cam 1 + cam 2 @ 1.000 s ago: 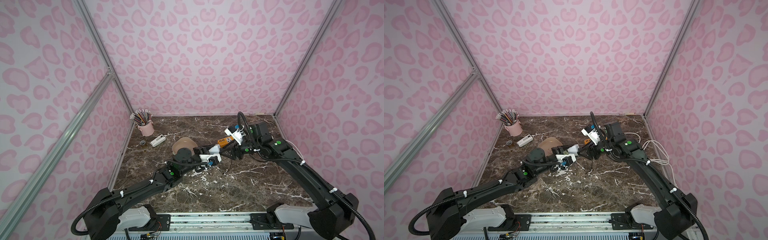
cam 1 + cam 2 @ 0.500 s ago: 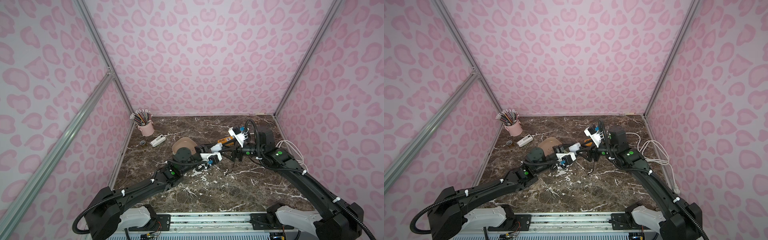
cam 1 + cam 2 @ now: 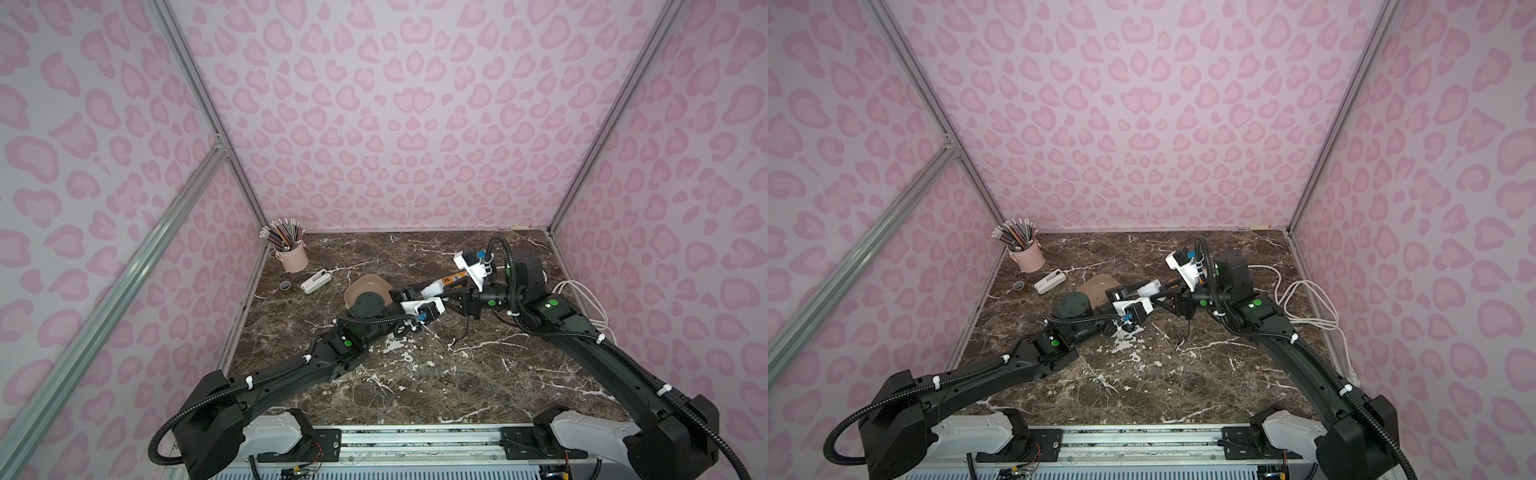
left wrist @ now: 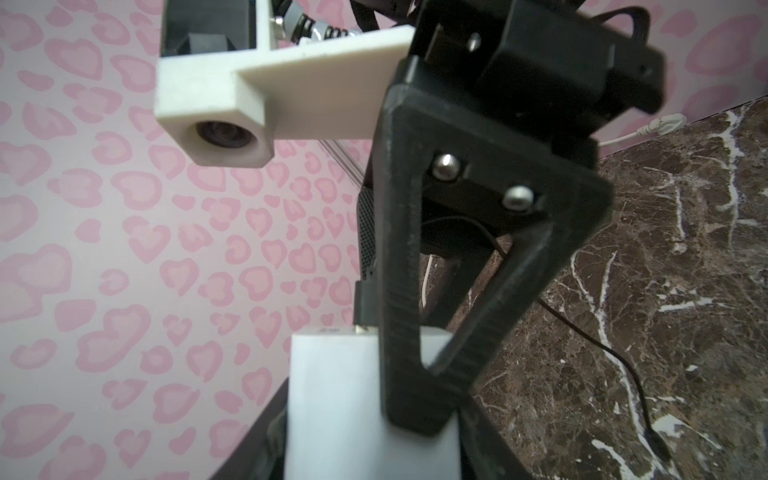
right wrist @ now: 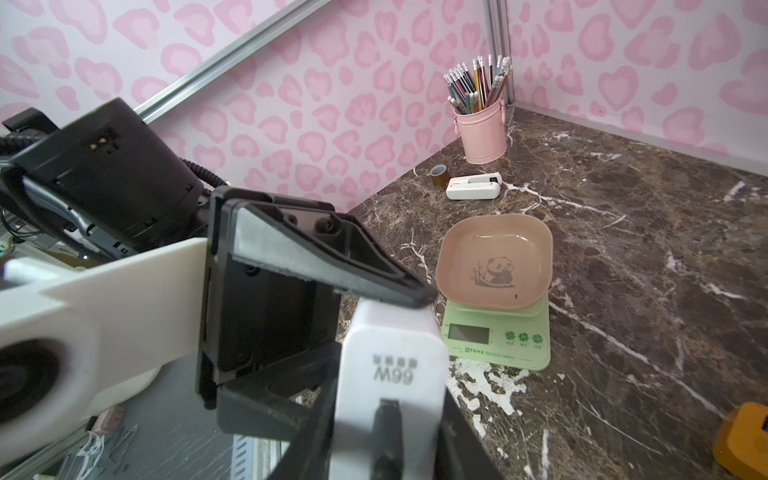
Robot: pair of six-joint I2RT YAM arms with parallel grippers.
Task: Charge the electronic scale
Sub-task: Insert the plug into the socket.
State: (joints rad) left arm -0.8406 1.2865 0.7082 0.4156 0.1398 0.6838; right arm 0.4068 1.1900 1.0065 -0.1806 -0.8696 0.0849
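The left gripper is clamped on the white charger cube, with one finger across its top face. It holds the cube up off the table with the port end turned toward the other arm, presumably so that arm can take it over. The right gripper meets it head-on. Its fingers straddle the black plug sitting in that port, but the close views are too crowded to tell whether they pinch the plug or stand just off it. From the plug a thin black cable droops to the table, where its far end lies loose, joined to nothing.

The scale stands flat in the back half of the table, left of the middle, its tray empty. In both top views the left arm hides most of it. An orange power strip lies just behind the grippers.

My reading is that the cube, with the cable already in it, is being passed to the right gripper first, in the air where both arms reach. That leaves the scale's socket and the strip for afterwards. A pencil cup sits in the back left corner.
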